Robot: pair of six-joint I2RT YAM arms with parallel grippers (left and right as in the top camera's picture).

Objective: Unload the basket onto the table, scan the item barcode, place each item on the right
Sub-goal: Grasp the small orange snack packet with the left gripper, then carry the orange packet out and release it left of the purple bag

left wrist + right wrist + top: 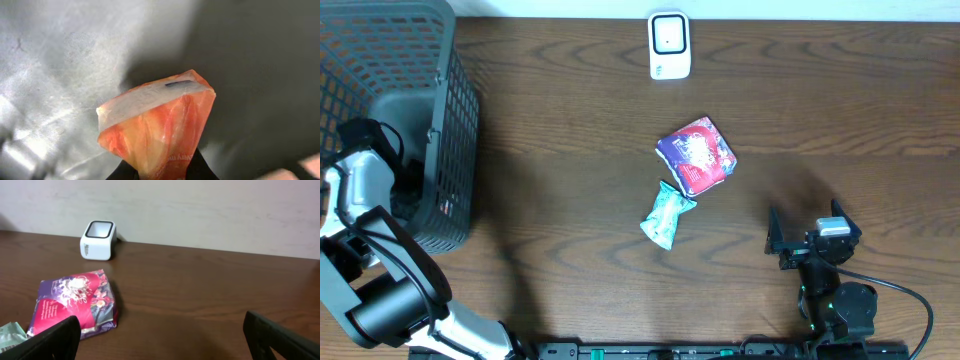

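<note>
The left gripper was clamped on an orange packet inside the basket at the table's left edge. The right gripper stood wide open and empty near the front edge; the scanner sat at the far edge.

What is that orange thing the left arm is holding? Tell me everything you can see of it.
The orange packet is a soft, glossy plastic pouch, orange-red with paler yellowish patches. A whitish sealed strip with a small dark mark runs across its far end. It fans out wide there and narrows where the left gripper, shut on it, pinches its near end between dark fingers. Behind it lies a grey surface; whether they touch cannot be told.
</note>
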